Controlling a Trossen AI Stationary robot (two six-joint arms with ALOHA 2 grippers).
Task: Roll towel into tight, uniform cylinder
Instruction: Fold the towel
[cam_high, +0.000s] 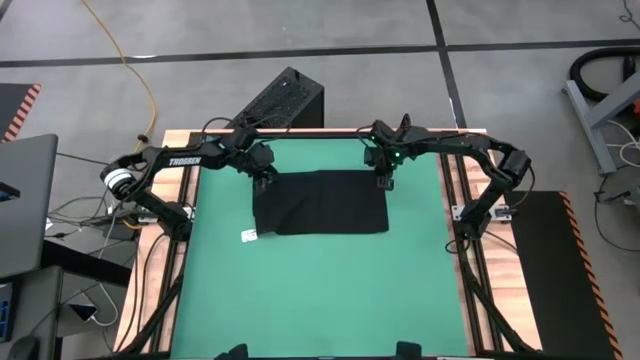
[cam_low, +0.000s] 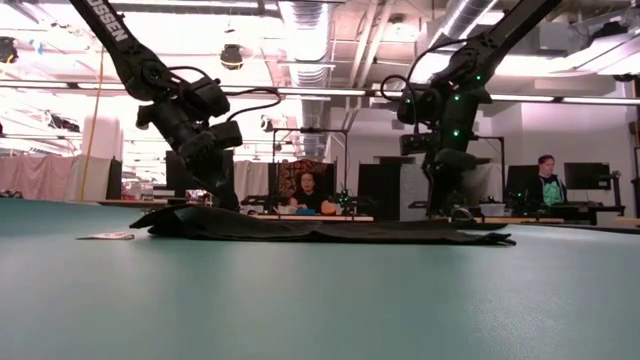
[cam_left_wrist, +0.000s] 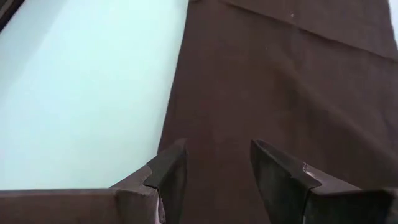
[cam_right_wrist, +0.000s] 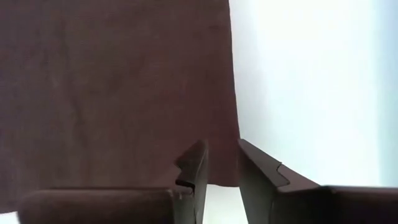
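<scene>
Both grippers low at towel (cam_high: 322, 203) far corners: left gripper (cam_left_wrist: 213, 177) parted, empty. Right gripper (cam_right_wrist: 222, 167) narrowly parted, cloth unpinched. Risk: uneven pickup, crooked roll.

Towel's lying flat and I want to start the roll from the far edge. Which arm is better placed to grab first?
Probably the left. The left gripper stands open over the towel at its far left corner, cloth below the fingers. The right gripper sits at the far right corner with a narrower gap, near the side edge.
</scene>
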